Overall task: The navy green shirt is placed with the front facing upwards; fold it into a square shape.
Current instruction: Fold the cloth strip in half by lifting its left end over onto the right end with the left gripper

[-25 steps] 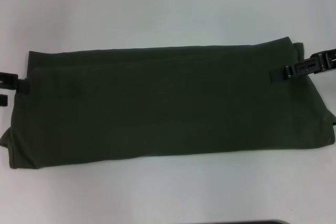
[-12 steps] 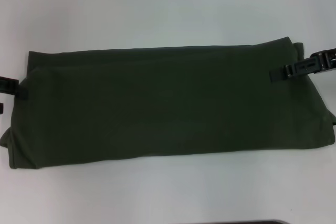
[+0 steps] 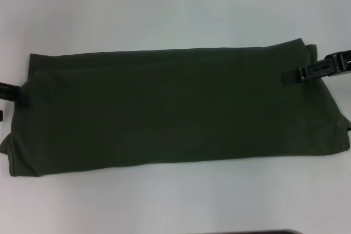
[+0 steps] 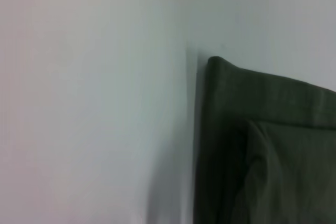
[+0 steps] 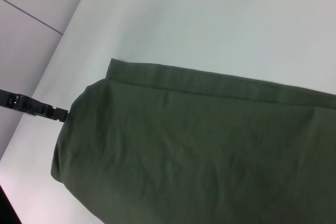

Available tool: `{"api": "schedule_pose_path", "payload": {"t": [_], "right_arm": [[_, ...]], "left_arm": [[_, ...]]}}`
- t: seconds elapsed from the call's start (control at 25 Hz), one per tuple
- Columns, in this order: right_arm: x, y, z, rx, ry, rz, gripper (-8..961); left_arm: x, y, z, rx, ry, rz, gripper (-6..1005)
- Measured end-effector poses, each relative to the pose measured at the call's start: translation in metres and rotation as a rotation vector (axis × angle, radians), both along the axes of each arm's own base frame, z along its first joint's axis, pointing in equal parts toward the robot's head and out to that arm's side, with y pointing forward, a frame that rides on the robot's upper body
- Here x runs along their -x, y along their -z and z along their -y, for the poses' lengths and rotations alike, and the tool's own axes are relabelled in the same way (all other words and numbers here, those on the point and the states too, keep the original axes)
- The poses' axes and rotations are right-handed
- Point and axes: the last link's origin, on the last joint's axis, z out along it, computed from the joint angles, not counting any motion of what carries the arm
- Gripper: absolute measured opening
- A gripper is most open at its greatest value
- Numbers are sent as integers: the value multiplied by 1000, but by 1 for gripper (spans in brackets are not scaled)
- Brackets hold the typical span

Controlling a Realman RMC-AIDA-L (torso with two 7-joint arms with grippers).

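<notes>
Folding status: shirt lies as a long band

Plain white counter (image 3: 164, 9), pale wall panel behind it in the right wrist view. Left end effector (image 3: 19, 92) at the left short edge of the dark olive-green cotton shirt (image 3: 175, 110); right end effector (image 3: 290, 77) over the right end near the far corner. Can't tell finger state for either. Shirt lies flat mid-counter, folded lengthwise.

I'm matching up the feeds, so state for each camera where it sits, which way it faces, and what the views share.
Head view: above, looking forward and down at the shirt on the white table; left gripper and right gripper at its ends.
Left wrist view: low, facing a shirt corner; no fingers visible.
Right wrist view: along the shirt toward the far left gripper.
Shared: the shirt and table.
</notes>
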Motion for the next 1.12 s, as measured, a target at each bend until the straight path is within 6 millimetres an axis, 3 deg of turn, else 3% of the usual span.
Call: {"api": "schedule_pose_path", "payload": {"t": [1.12], "right_arm": [[-1,-2,0,-1,17,1,717]], "left_arm": [[7,4,0,5,-18,-24,855]]}}
